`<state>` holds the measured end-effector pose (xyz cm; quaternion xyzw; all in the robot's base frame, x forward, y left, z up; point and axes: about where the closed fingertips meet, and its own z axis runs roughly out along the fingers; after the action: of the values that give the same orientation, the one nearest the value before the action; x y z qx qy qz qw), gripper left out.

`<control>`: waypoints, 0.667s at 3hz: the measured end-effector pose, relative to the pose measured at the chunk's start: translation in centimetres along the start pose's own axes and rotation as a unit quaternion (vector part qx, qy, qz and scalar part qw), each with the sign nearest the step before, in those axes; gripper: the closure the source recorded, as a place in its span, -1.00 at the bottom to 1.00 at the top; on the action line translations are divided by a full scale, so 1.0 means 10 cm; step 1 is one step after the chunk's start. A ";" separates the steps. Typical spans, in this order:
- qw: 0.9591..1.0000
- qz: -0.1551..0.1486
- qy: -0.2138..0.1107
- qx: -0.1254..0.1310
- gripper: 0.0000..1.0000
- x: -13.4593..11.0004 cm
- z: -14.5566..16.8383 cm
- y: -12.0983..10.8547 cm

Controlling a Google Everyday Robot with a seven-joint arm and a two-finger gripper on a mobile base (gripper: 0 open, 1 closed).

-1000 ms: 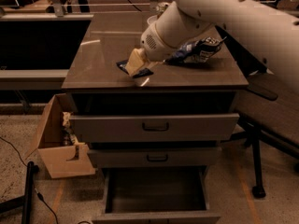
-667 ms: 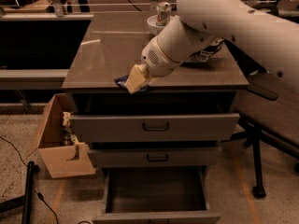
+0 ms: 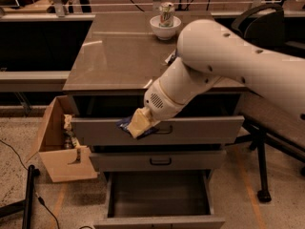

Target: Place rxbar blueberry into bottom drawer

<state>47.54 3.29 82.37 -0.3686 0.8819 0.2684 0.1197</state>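
My gripper (image 3: 138,124) hangs in front of the top drawer's face, off the cabinet's front edge. Its cream fingers are shut on the rxbar blueberry (image 3: 123,124), a flat dark navy bar whose ends stick out on both sides of the fingers. The bottom drawer (image 3: 159,195) is pulled open below, grey and deep. It lies under the gripper and slightly to its right, with the middle drawer's front between them.
The top drawer (image 3: 209,128) and middle drawer (image 3: 157,160) are shut. A white bowl (image 3: 164,28) holding a can stands at the back of the cabinet top (image 3: 114,56). An open cardboard box (image 3: 57,149) sits on the floor at left. A chair (image 3: 259,27) stands at right.
My gripper has carried the bar off the cabinet top, forward over the front edge and down to the level of the top drawer's face.
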 end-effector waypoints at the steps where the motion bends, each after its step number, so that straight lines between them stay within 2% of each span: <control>1: 0.999 0.025 0.037 0.025 1.00 0.45 0.35 0.01; 2: 0.997 0.035 0.055 0.027 1.00 0.65 0.47 -0.01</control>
<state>43.13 2.05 75.76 -0.3484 0.9066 0.2274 0.0714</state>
